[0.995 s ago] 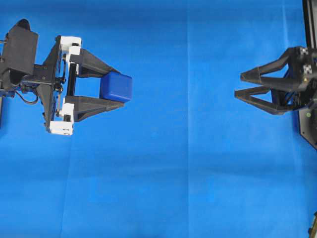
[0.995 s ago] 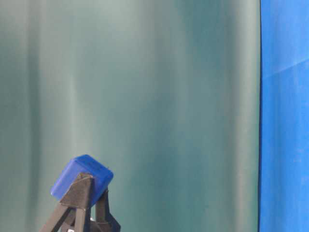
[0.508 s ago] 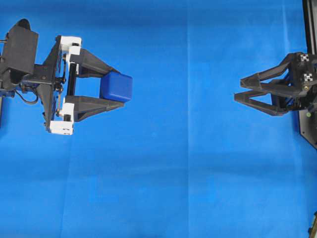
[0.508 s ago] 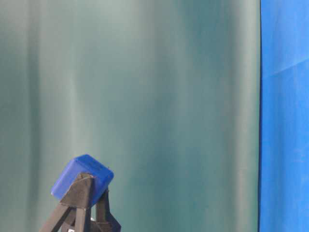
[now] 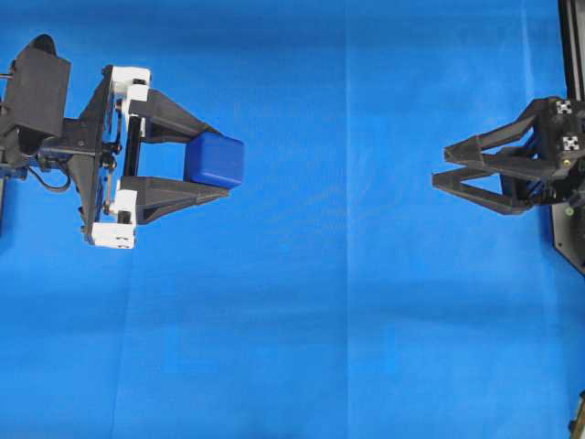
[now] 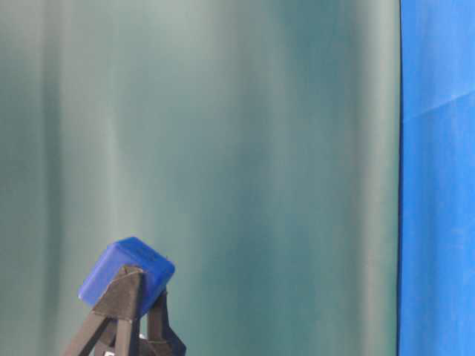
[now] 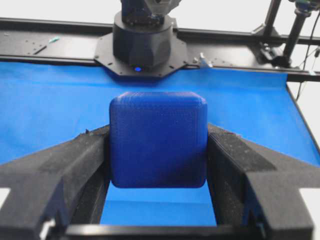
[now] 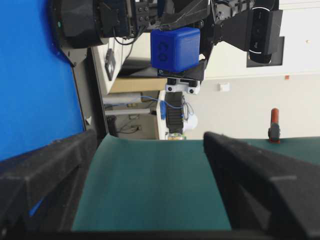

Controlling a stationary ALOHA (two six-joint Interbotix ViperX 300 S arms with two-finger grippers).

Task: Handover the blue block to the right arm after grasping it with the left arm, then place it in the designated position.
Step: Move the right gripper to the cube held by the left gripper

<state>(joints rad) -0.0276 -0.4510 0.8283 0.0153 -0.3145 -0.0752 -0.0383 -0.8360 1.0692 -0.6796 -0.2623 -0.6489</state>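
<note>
Two grippers well apart: left gripper (image 5: 212, 161) clamps blue block (image 5: 216, 161); right gripper (image 5: 442, 163), jaws spread, should approach squarely.

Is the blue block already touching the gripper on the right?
No: in the overhead view the blue block sits clamped in the left gripper, with bare cloth between it and the open right gripper.
</note>
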